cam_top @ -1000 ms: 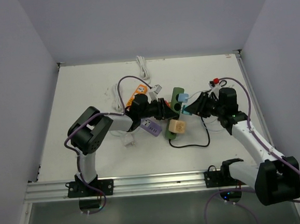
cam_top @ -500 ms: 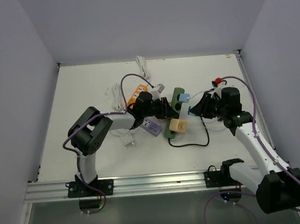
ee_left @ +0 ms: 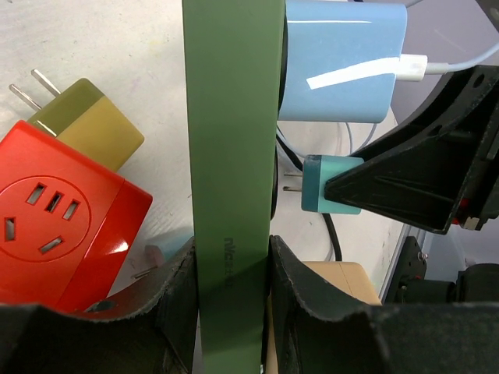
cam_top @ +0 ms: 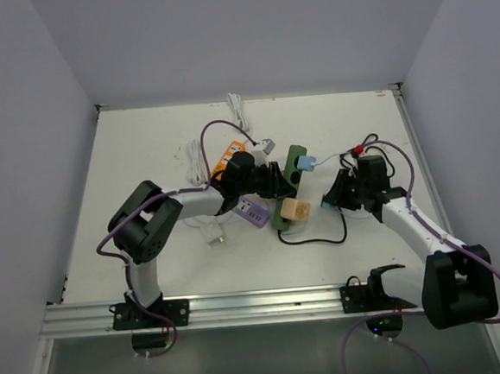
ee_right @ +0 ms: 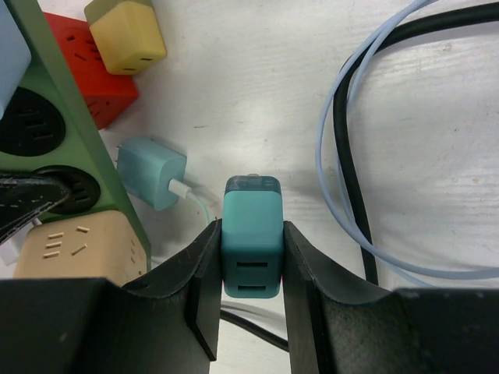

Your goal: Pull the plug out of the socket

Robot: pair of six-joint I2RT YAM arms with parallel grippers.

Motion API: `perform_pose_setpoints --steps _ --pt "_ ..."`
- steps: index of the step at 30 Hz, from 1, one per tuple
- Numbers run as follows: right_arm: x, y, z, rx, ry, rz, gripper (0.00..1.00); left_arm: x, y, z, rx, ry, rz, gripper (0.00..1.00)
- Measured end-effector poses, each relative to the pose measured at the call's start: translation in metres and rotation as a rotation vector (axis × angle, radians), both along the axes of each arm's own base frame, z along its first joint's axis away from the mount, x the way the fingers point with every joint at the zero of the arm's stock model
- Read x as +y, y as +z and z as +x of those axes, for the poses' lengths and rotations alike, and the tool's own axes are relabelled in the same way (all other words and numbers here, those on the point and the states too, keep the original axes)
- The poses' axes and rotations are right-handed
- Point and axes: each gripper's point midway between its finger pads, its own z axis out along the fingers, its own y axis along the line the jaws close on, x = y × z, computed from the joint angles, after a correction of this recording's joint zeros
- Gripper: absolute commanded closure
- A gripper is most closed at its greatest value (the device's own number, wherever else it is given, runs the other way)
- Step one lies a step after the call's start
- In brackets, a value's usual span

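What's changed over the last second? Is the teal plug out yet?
The right gripper, shut on the teal plug, drew it away from the green power strip, toward the near edge. It is out. The left gripper stayed clamped on the strip, and the blue charger is still plugged in.

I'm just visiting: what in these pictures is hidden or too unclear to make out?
- Left wrist view: the green power strip is edge-on, so its sockets are hidden.
- Right wrist view: the teal plug mostly hides its own prongs; the black cable runs off the edge.
- Top view: the teal plug is tiny and largely covered by the right gripper.
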Motion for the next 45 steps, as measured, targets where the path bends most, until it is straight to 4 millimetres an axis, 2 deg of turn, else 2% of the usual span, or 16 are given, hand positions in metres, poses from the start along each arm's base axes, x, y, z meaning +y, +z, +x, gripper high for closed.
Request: perform_pose_setpoints --steps 2,3,6,8,15,20,23,29,31,33,38,45 --pt "-0.001 -0.002 0.003 0.0 -0.004 -0.005 0.66 0.0 -0.001 0.0 0.003 0.001 0.004 1.0" --pt "-0.001 -0.002 0.005 -0.006 -0.007 -0.006 0.54 0.001 -0.001 0.0 0.003 0.001 0.006 1.0" --pt "-0.001 -0.002 0.008 -0.015 -0.012 -0.005 0.39 0.001 -0.001 0.0 0.005 0.0 0.009 1.0" --pt "-0.001 -0.003 0.009 -0.015 -0.013 -0.006 0.34 0.001 -0.001 0.0 0.005 -0.001 0.01 1.0" --pt "-0.001 -0.003 0.01 -0.016 -0.012 -0.006 0.34 0.001 -0.002 0.0 0.004 -0.002 0.012 1.0" --pt "0.0 0.002 0.009 -0.033 -0.003 -0.002 0.41 0.001 -0.002 -0.001 0.004 -0.005 0.012 1.0" --pt "0.006 0.022 0.009 -0.103 0.031 0.029 0.39 0.001 -0.001 -0.001 0.005 -0.006 0.011 1.0" --pt "0.025 0.086 0.014 -0.352 0.109 0.134 0.25 -0.002 -0.002 -0.003 0.001 -0.012 0.023 1.0" --pt "0.027 0.095 0.019 -0.389 0.11 0.145 0.25 -0.005 -0.001 -0.004 -0.007 -0.016 0.036 1.0" --pt "0.027 0.092 0.022 -0.378 0.106 0.149 0.25 -0.009 0.001 -0.006 -0.017 -0.022 0.044 1.0" --pt "0.027 0.066 0.028 -0.28 0.072 0.16 0.26 -0.021 0.003 -0.017 -0.04 -0.055 0.062 1.0" --pt "0.026 0.072 0.044 -0.315 0.009 0.194 0.34 -0.03 0.003 -0.028 -0.051 -0.082 0.088 1.0"
